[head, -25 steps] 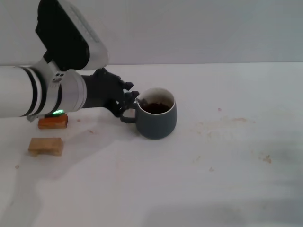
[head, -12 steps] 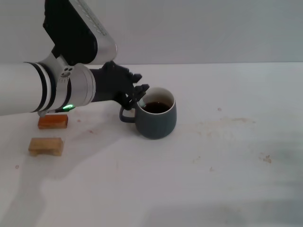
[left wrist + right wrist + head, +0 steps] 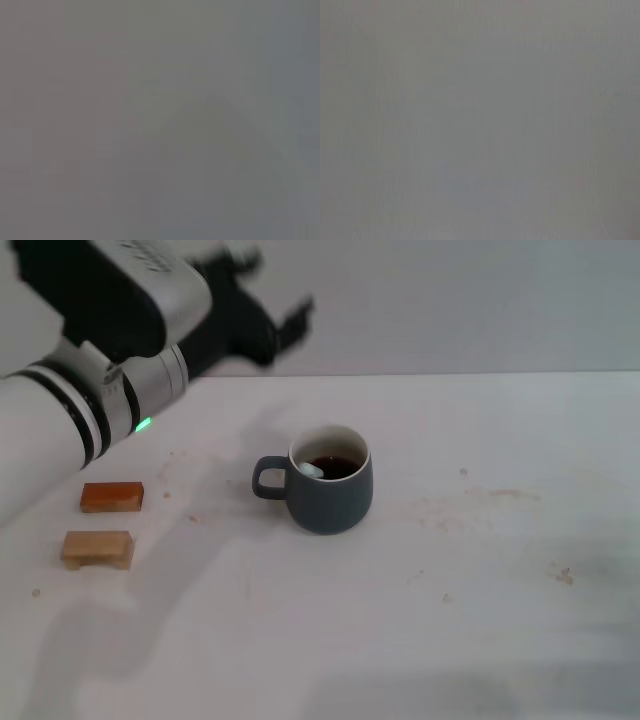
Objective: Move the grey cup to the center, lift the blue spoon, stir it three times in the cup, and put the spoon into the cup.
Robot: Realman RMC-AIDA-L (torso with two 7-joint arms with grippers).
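Grey cup (image 3: 331, 492) upright on the white table (image 3: 480, 580), a little left of the middle, loop handle turned to the left, dark liquid inside, white rim showing. Blue spoon (image 3: 311, 470) inside the cup, only a pale tip visible, leaning against the left inner wall just above the liquid.

Left gripper (image 3: 278, 295) raised high a little left of the middle, above the far edge of the table and against the wall, blurred in the head view. Two dark fingers apart with a clear gap between them, nothing held, nothing touched. White forearm with black bands and a small green light reaching in from the left edge. Right gripper nowhere to be seen in the head view. Both wrist views flat grey, nothing readable in either.

Table white and matt, with faint brownish smudges to the right of the cup and a soft shadow of the arm falling across the left side. Plain pale wall behind. Two small wooden blocks near the left edge: a reddish-brown block (image 3: 112, 497) farther back, a lighter tan block (image 3: 97, 549) nearer, close together but apart.

Cup well apart from the left gripper, lying nearer and to the right of it, low on the table beneath that raised height.
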